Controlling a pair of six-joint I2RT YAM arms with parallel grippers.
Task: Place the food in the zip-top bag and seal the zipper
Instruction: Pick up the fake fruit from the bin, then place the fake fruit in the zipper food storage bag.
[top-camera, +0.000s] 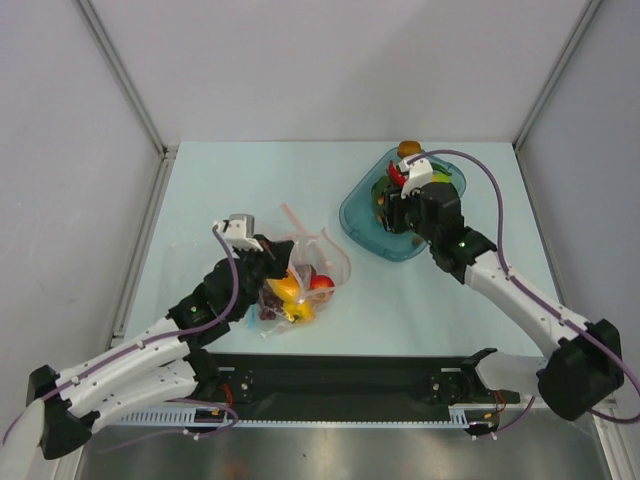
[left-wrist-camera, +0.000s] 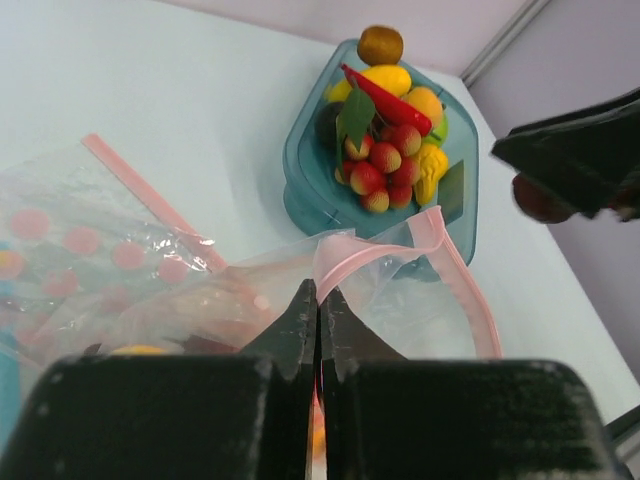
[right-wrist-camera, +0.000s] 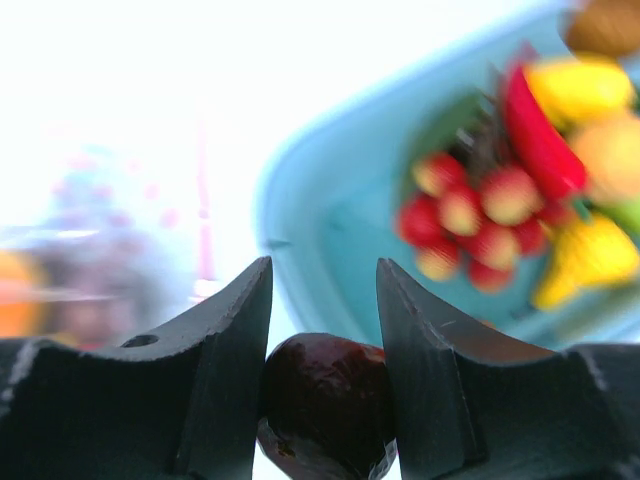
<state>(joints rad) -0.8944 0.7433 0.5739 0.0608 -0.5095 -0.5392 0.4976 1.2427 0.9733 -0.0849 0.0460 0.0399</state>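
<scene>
The tabletop (top-camera: 250, 180) is a pale, faintly green sheet, matte and evenly lit. Plain grey wall panels (top-camera: 330, 60) close it in on three sides, with aluminium posts (top-camera: 120, 70) at the corners. A black rail (top-camera: 350, 375) runs along the near edge between the arm bases.

The left gripper (left-wrist-camera: 318, 300) has its jaws pressed fully together, pinching the rim of the zip-top bag (top-camera: 305, 270) just below the zipper (left-wrist-camera: 440, 240). The pink strip loops up and away beyond the fingertips, so the mouth gapes open on the far side of the jaws. Inside the bag, below and beside the jaws in the top view, lie a yellow pepper (top-camera: 285, 290), a red round fruit (top-camera: 321, 283) and a purple grape bunch (top-camera: 270, 312).

The right gripper (right-wrist-camera: 323, 275) holds a dark red fruit (right-wrist-camera: 325, 400), glossy and rounded, deep between its fingers. The jaws are parted only as wide as the fruit, and the tips stick out past it. Beyond those tips sits the teal dish (top-camera: 360, 222), which holds strawberries (left-wrist-camera: 385, 165), a red chilli (left-wrist-camera: 385, 98) and yellow pieces (blurred in the right wrist view). A brown fruit (left-wrist-camera: 381, 45) rests on its far rim. From above, this gripper hangs over the dish's near side, well apart from the bag.
</scene>
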